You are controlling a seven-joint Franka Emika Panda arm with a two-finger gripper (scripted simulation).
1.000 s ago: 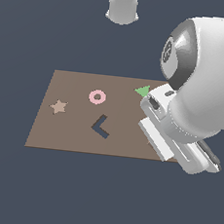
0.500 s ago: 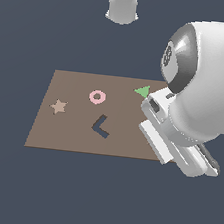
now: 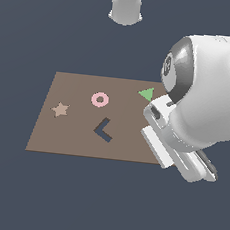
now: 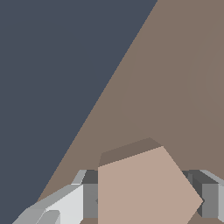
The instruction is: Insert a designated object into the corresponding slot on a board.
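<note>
Count, both views:

- Boards: one, brown point(image 3: 75, 133).
- Shapes set into their slots in the board: three. One pink ring point(image 3: 100, 99), one tan star point(image 3: 60, 110), one green triangle point(image 3: 147, 93).
- Dark cut-outs visible: one, L-shaped point(image 3: 103, 131).
- Pentagon blocks: one, tan point(image 4: 144, 188), seen only in the wrist view, sitting between the two fingers point(image 4: 65, 205).
- Arms: one, with one gripper point(image 4: 144, 199).
- Grey stands beyond the board's far edge: one point(image 3: 126, 6).

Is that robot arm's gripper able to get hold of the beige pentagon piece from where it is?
Probably yes: in the wrist view the pentagon block already sits between the gripper fingers, nothing blocking it.
</note>
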